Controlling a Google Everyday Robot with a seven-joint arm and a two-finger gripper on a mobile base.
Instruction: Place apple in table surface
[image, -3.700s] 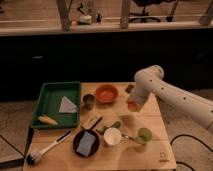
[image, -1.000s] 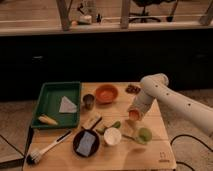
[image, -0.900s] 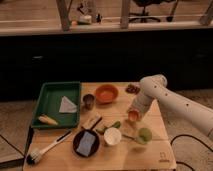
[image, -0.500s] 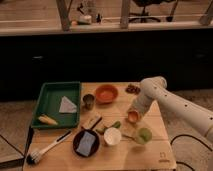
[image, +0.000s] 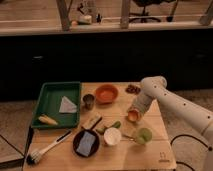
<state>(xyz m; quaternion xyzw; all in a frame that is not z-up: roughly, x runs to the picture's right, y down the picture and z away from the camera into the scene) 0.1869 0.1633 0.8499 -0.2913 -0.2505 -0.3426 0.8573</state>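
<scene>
The apple (image: 132, 117) is a small orange-red fruit at the tip of my gripper (image: 133, 114), low over the right middle of the table surface (image: 150, 155). The gripper hangs from the white arm (image: 165, 100) that reaches in from the right, and it is opening to let go of the apple. I cannot tell whether the apple touches the wood. The tan plank tabletop has a small dark mark (image: 162, 155) near its front right corner.
An orange bowl (image: 106, 93) and a metal cup (image: 88, 101) stand to the left. A pale green round object (image: 144, 134) and a white cup (image: 112, 136) sit just in front. A black pan (image: 86, 142), a brush (image: 47, 148) and a green tray (image: 50, 97) are further left.
The gripper has come down with the apple from above the table's back right to just over the wood. In the last second it hardly moved.
</scene>
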